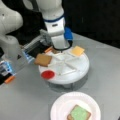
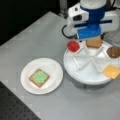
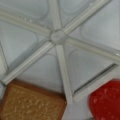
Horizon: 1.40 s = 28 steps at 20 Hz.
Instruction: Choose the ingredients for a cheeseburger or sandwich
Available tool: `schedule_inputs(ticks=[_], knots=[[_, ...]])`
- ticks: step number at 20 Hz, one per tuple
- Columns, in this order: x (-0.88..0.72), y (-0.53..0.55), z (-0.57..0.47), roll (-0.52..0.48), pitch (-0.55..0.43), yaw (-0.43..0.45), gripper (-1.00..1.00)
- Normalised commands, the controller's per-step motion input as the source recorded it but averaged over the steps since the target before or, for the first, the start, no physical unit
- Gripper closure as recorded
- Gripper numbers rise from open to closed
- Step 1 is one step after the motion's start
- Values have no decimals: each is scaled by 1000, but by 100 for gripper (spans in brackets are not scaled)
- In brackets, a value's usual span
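stack: brown toast square base [image 2: 38, 78] with green lettuce layer [image 2: 40, 76] on white paper plate [image 2: 53, 67] | left on white divided tray [image 2: 82, 72]: red tomato disc [image 2: 73, 46], second toast [image 2: 94, 42], yellow cheese square [image 2: 111, 71], dark patty [image 2: 114, 51] | gripper [image 1: 60, 47] over tray, jaws: cannot tell

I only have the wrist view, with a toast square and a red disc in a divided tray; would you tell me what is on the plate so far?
Observer: The white paper plate holds a toast square topped with green lettuce; nothing red on it.
Operator: Thank you. What else is left in the tray?
Observer: Besides your toast and tomato disc, a yellow cheese square and a dark patty.
Operator: Where is the gripper?
Observer: In a front view, its fingertips are hidden behind the arm, above the divided tray.
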Motion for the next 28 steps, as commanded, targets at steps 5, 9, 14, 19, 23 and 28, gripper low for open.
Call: schedule_inputs(ticks=[5, 9, 14, 19, 23, 28], knots=[[-4, -117, 91, -76, 250, -896, -100], [37, -326, 78, -72, 202, -637, -100], [64, -486, -24, -27, 177, -300, -100], [72, -429, -93, 14, 119, -79, -100], [54, -395, -174, 70, 65, 51, -100], [8, -327, -230, 174, 35, 87, -100]])
